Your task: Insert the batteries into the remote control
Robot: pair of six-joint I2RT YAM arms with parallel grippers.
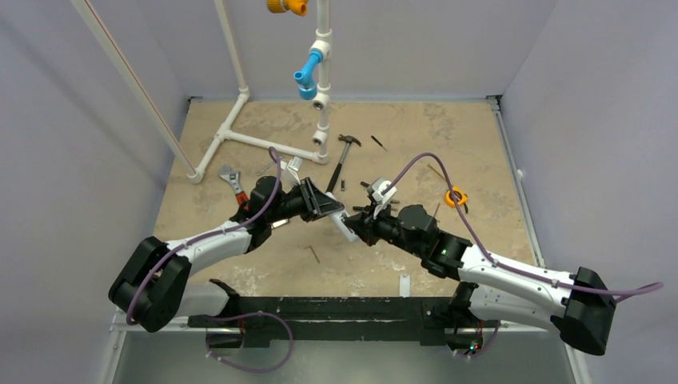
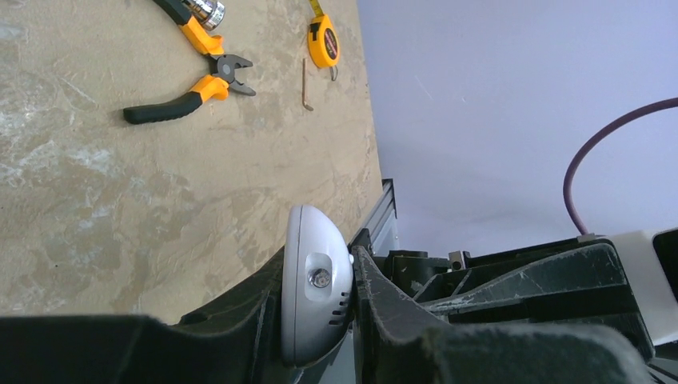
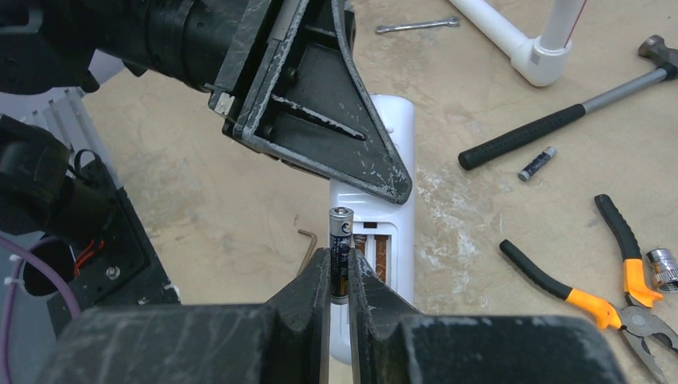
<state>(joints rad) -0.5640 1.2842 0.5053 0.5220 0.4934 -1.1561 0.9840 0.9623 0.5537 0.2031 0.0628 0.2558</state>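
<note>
The remote control point(image 3: 400, 132) is showing plain white, with copper-brown glinting inside its open bay. The battery point(image 3: 341, 256) is wearing dark grey with a silver cap. The desk point(image 1: 448, 136) is showing mottled beige. On the right, the pliers point(image 3: 596, 302) are showing black-and-orange handles, and the hammer point(image 3: 552, 124) is showing a black grip.

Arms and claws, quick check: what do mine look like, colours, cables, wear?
Both the left arm and right arm have white shells between black joints and black bases, each with a purple cable looping along it. The left claw and right claw are black, with wedge-shaped fingers scuffed pale by scratches.
</note>
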